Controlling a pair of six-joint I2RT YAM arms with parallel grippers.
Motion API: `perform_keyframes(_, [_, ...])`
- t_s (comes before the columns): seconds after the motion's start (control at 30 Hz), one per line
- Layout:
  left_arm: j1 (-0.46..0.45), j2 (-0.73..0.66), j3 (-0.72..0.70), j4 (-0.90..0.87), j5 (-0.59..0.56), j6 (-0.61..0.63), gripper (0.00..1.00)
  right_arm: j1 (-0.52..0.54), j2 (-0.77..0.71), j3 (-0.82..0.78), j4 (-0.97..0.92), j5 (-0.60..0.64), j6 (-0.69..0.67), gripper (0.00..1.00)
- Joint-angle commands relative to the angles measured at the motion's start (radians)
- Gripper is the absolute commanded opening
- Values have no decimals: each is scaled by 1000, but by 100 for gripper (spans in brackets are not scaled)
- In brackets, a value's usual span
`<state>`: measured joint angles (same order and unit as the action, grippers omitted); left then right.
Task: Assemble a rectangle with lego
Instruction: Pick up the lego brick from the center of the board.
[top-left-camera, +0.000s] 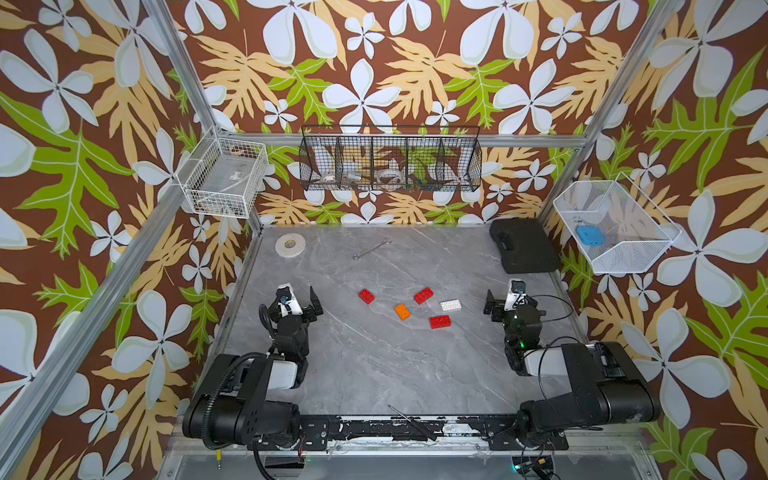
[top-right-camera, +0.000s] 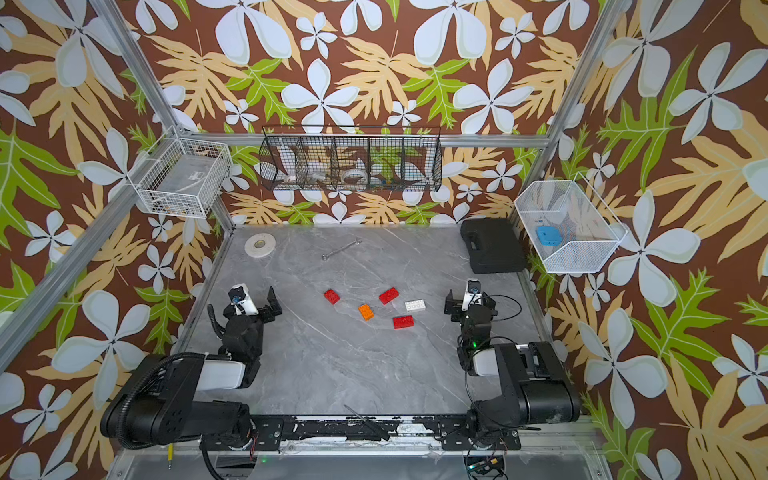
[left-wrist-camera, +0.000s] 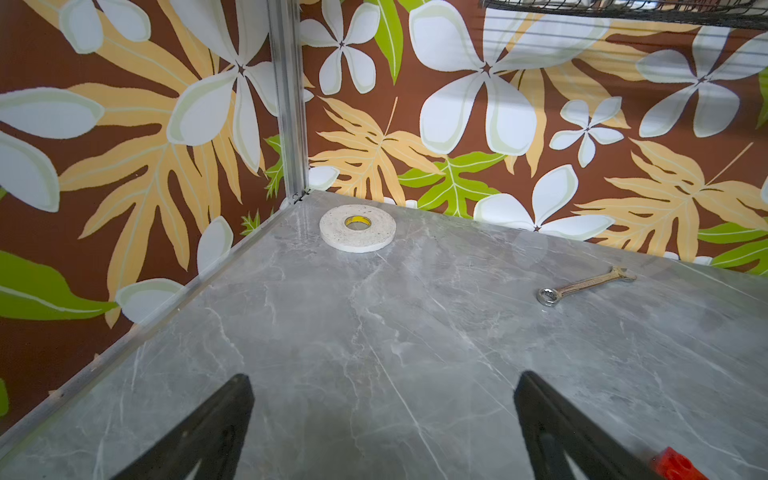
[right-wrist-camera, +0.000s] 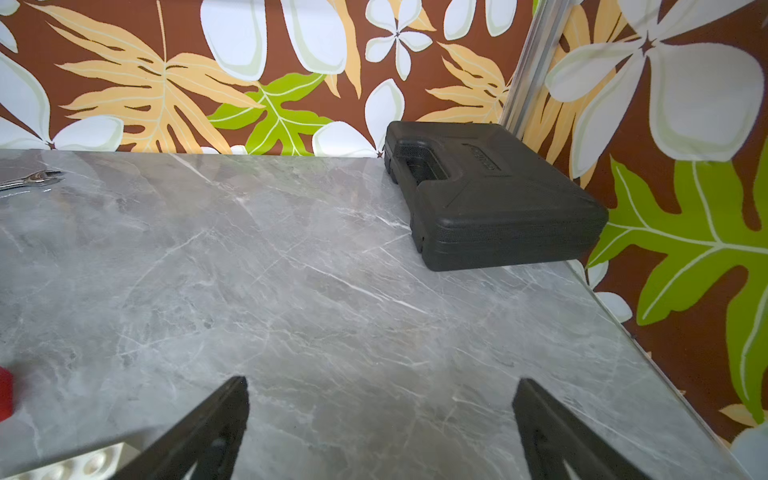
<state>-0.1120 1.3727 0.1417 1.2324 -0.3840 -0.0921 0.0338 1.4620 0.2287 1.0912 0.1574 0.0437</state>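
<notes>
Lego (top-left-camera: 424, 295) lying loose and unjoined around the middle of the surface (top-left-camera: 374, 374), all five apart, none touching, midway between the side edges. Left gripper (left-wrist-camera: 384, 399) and right gripper (right-wrist-camera: 380, 399) both hanging spread wide, gripping nothing. Probably handling as light, stiff, slick plastic, apt to be skidding on the smooth top; best pinching across the flat long sides, clear of the studs.
</notes>
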Motion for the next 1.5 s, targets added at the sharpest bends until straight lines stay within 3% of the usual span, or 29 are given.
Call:
perform_keyframes(0.0, [2,0,0,44,3,3,100,1,0,1,27,1,-1,99])
perform_keyframes(0.83, [2,-26,2,23,-2,1,100,1,-5,-3,31,0,-1,99])
perform_keyframes(0.9, [2,-96,36,-100,15,4,100,0,-29,18,-2,28,6,99])
perform_keyframes(1.0, [13,-173,97,-271,7,-11,100,0,-144,161,-321,36,5,99])
perform_keyframes(1.07, [11,-205,120,-324,10,-15,100,1,-194,213,-398,20,4,98])
perform_keyframes(1.13, [12,-245,174,-464,-17,-91,100,1,-236,299,-537,7,27,96])
perform_keyframes(1.27, [11,-265,385,-927,-98,-283,100,4,-254,496,-805,-86,140,91])
perform_keyframes(1.33, [11,-237,494,-1123,-55,-334,100,42,-221,606,-934,-120,168,88])
perform_keyframes(1.47, [12,-152,656,-1399,77,-414,86,218,-94,863,-1170,-94,146,88])
